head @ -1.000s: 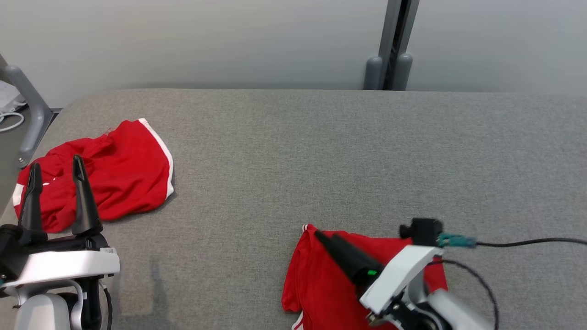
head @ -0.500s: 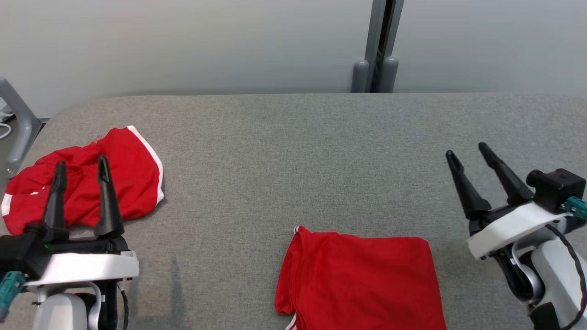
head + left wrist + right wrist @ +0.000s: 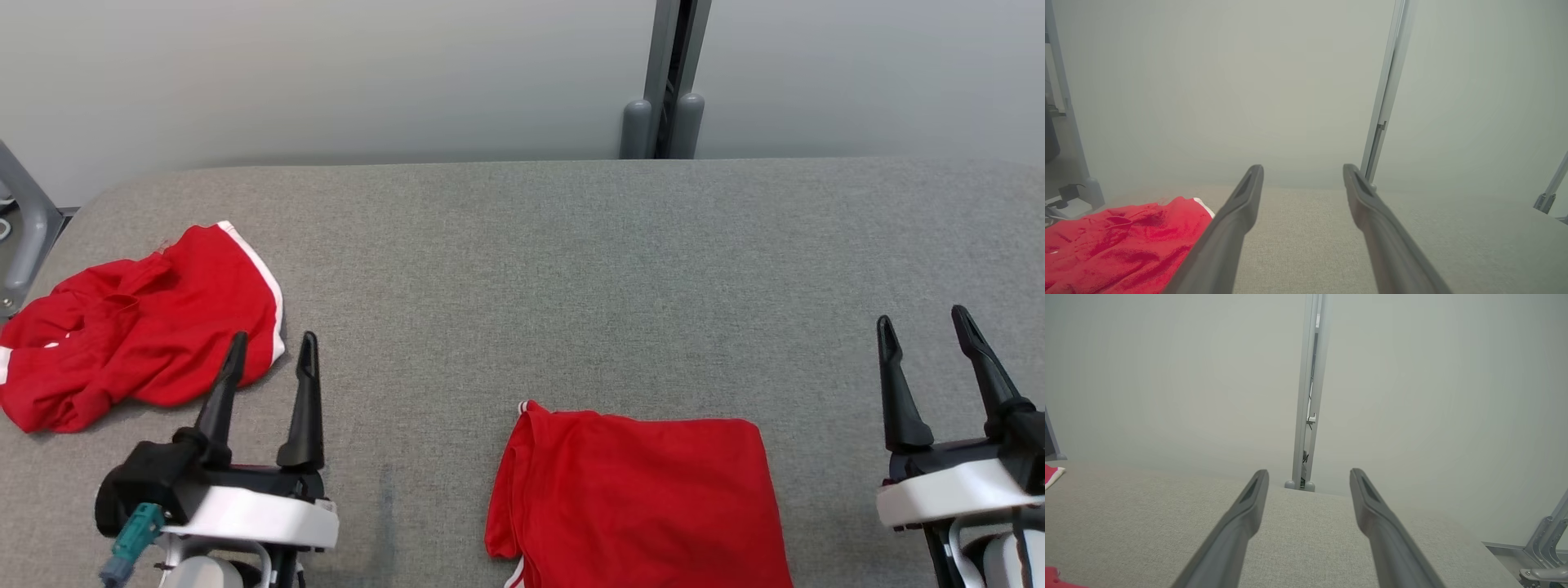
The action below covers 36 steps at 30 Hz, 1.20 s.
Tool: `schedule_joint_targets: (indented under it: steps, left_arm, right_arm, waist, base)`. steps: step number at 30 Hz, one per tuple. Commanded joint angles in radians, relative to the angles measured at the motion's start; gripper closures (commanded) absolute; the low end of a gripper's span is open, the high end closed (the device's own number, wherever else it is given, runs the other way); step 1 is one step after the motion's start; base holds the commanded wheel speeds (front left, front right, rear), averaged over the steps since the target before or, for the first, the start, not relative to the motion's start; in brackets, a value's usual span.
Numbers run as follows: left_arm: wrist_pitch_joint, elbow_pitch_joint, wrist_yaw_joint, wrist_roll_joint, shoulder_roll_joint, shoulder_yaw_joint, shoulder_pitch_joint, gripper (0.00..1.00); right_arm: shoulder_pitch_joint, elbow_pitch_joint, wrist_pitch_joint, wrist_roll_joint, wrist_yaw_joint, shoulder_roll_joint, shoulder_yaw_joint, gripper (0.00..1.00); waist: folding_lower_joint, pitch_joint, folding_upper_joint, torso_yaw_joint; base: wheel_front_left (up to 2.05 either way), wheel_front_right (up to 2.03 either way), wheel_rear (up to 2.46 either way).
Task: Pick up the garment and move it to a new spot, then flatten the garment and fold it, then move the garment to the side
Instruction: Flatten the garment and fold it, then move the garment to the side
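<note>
A red garment [image 3: 637, 498], folded into a flat rectangle, lies at the near middle of the grey table [image 3: 571, 278]; a sliver of it shows in the right wrist view [image 3: 1052, 577]. A second red garment [image 3: 139, 322] with white trim lies crumpled at the left, also seen in the left wrist view [image 3: 1118, 245]. My left gripper [image 3: 273, 339] [image 3: 1302, 167] is open, just right of the crumpled one, with nothing in it. To the right of the folded garment my right gripper [image 3: 920, 318] [image 3: 1309, 471] hangs open and holds nothing.
A grey post [image 3: 665, 82] stands behind the table's far edge against a pale wall. A grey metal frame leg [image 3: 20, 220] rises at the far left. Bare grey cloth spreads across the table's middle and right.
My right gripper has come off the folded garment and swung out to the right. My left gripper has shifted right, off the crumpled garment. The head camera has turned slightly.
</note>
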Motion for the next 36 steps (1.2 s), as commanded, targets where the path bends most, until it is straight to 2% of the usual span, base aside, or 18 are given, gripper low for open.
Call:
schedule_joint_targets:
  steps: [1, 6, 36]
  left_arm:
    - [-0.004, 0.001, 0.006, 0.009, 0.004, -0.007, 0.006, 0.00]
    - [-0.004, -0.005, 0.020, 0.017, 0.004, -0.061, 0.029, 0.00]
    - [-0.004, -0.005, 0.032, 0.017, 0.004, -0.087, 0.025, 0.00]
  right_arm:
    - [0.010, -0.008, -0.005, -0.004, 0.000, 0.001, -0.012, 0.00]
    - [0.042, 0.002, -0.005, -0.015, 0.000, 0.030, -0.028, 0.00]
    - [0.033, 0.037, -0.005, -0.022, 0.000, 0.040, -0.027, 0.00]
  waist:
    - [0.0000, 0.000, 0.0000, -0.001]
    - [0.0000, 0.005, 0.0000, -0.006]
    - [0.0000, 0.008, 0.0000, -0.008]
  base:
    - [0.00, 0.00, 0.00]
    - [0.00, 0.00, 0.00]
    - [0.00, 0.00, 0.00]
